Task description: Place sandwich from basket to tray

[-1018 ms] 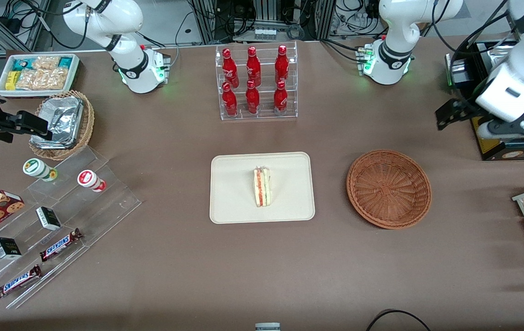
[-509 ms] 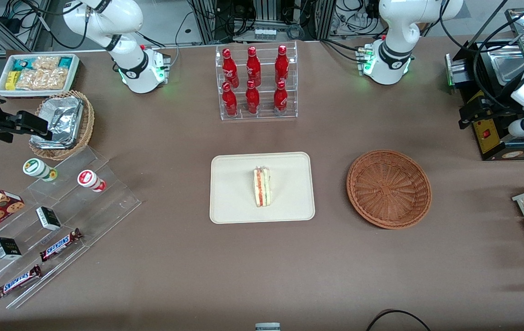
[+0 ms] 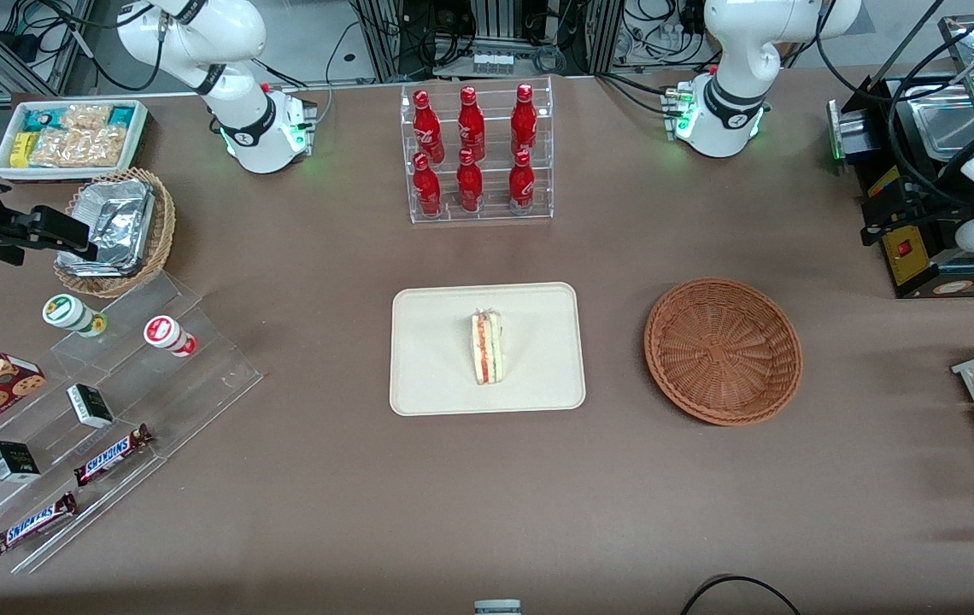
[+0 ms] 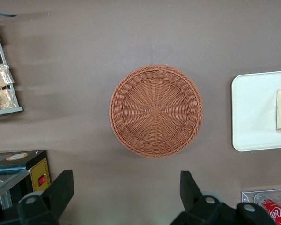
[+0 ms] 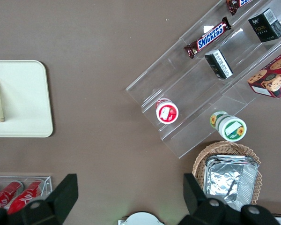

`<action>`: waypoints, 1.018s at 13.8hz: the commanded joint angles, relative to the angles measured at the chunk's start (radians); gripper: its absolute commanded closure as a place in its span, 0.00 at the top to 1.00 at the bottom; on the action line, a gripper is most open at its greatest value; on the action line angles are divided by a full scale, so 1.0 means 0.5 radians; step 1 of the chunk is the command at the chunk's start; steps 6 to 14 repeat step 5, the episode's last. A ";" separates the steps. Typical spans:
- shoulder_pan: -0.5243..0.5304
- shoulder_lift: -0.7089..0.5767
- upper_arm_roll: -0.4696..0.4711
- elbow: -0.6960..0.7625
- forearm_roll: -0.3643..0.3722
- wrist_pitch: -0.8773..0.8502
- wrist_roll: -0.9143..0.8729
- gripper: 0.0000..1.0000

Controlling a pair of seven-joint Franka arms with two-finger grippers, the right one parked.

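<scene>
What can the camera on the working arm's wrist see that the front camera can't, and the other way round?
Of the two, only the left wrist view shows the gripper from close by, its fingers spread wide, high above bare table near the empty basket. Of the two, only the front view shows the Snickers bars and the foil-lined basket. Both show the basket, the tray and the sandwich lying on it.

Reddish-brown woven basket [image 3: 723,351], cream tray [image 3: 436,376], black tool [image 4: 126,197]
</scene>
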 commanded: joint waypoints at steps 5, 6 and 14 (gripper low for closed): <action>-0.023 0.106 0.022 0.093 -0.006 -0.006 0.021 1.00; -0.023 0.106 0.022 0.093 -0.006 -0.006 0.021 1.00; -0.023 0.106 0.022 0.093 -0.006 -0.006 0.021 1.00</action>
